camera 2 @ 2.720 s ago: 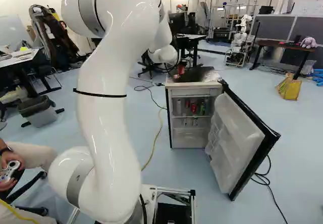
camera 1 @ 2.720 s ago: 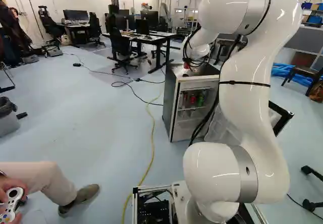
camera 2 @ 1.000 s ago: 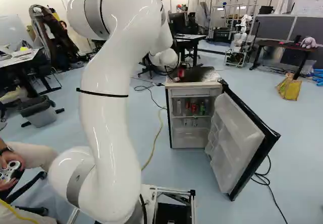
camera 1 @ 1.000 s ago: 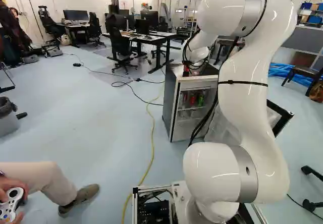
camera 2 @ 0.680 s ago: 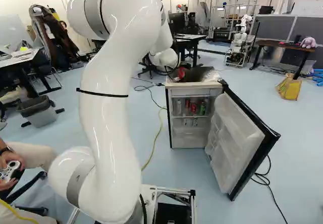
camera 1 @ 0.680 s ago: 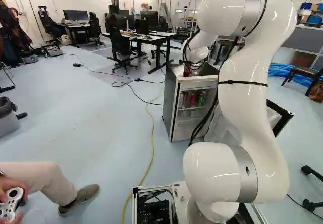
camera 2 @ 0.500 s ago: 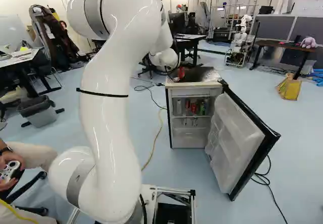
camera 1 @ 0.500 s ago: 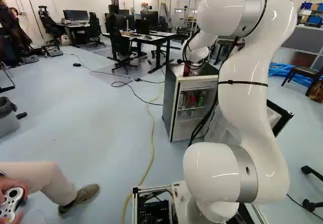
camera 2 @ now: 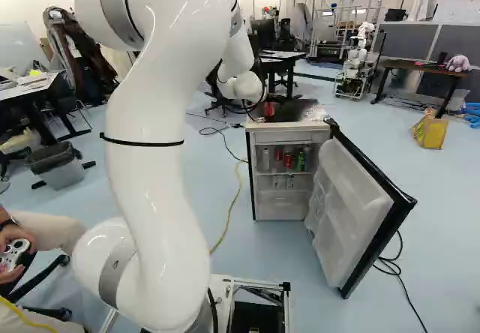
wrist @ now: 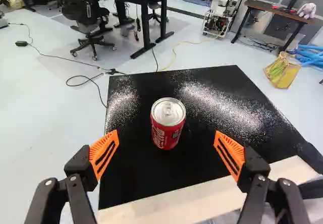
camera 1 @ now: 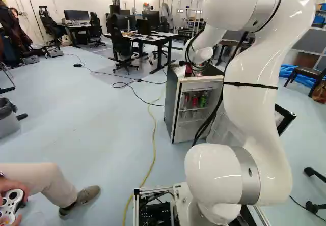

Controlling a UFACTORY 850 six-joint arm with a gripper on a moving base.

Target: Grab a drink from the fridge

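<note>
In the left base view my gripper (camera 1: 196,68) shows only as a small dark part below the white wrist, over the fridge top. Seen from the wrist, the gripper (wrist: 166,152) stands wide open, its orange pads far apart with nothing gripped. A red can (wrist: 164,135) stands upright on the black fridge top (wrist: 151,176), ahead of the gap and touching neither pad. The same can (camera 2: 269,109) shows at the fridge top's left side in the right base view. Below, the open fridge (camera 2: 281,207) holds red cans (camera 2: 288,159), a green can (camera 2: 301,160) and other drinks on its shelves.
The fridge door (camera 2: 352,213) hangs open to the right in the right base view. A yellow cable (camera 1: 153,144) runs along the floor left of the fridge. Desks (camera 1: 147,36) and chairs stand beyond; another robot (camera 2: 356,67) is at the back.
My arm's upper part has shifted back toward the base within the last half second. Compared with the oldest frames, the red can sits slightly lower at the fridge top. The base has not moved.
</note>
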